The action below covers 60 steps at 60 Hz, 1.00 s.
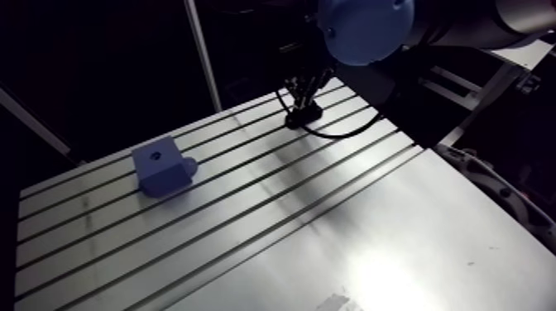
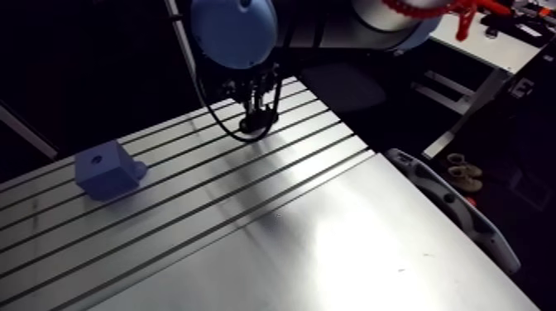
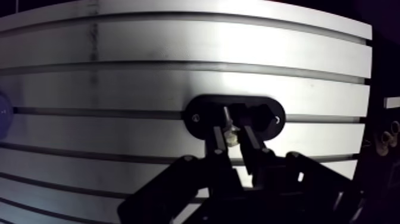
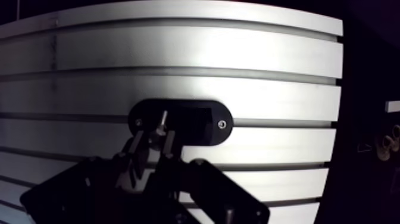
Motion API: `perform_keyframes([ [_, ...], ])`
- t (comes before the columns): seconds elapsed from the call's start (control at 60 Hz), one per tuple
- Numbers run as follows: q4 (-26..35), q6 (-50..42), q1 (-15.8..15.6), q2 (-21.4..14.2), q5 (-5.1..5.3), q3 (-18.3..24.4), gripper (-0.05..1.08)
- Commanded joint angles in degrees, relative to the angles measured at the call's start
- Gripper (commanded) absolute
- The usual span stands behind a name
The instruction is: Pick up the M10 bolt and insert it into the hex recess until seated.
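In the wrist view my gripper [image 3: 233, 138] is shut on the M10 bolt [image 3: 228, 127], a small silvery bolt pinched between the two dark fingertips. Its shaft points ahead, over a black oval holder plate [image 3: 202, 116] screwed to the slotted table. The arm view shows the gripper [image 1: 303, 101] low over that same black holder [image 1: 304, 118] near the table's far edge. The blue block [image 1: 165, 165] with the recess in its top face stands well to the left, apart from the gripper. Only a sliver of the block [image 3: 3, 111] shows in the wrist view.
The slotted aluminium table [image 1: 273, 207] runs out to a smooth plate [image 1: 430, 240] at the near right. A grey frame rail [image 2: 451, 203] lies along the table's right edge. A thin metal post [image 1: 203, 54] rises behind the table's far edge.
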<state>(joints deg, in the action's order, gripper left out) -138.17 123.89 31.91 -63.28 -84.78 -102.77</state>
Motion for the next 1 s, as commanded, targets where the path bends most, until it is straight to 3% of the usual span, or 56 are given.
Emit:
perform_keyframes([
  [0.017,0.04,-0.35,0.01,-0.90,0.10,0.41,0.78],
  [0.4,1.77,-0.43,-0.07,-2.66,0.54,2.24,0.83],
  [0.717,5.40,-1.55,-2.16,-5.61,0.89,4.25,0.93],
  [0.883,11.95,-4.55,-2.53,-6.53,0.47,7.48,0.94],
  [1.0,20.69,-5.32,-2.46,-6.79,-0.27,11.71,0.94],
])
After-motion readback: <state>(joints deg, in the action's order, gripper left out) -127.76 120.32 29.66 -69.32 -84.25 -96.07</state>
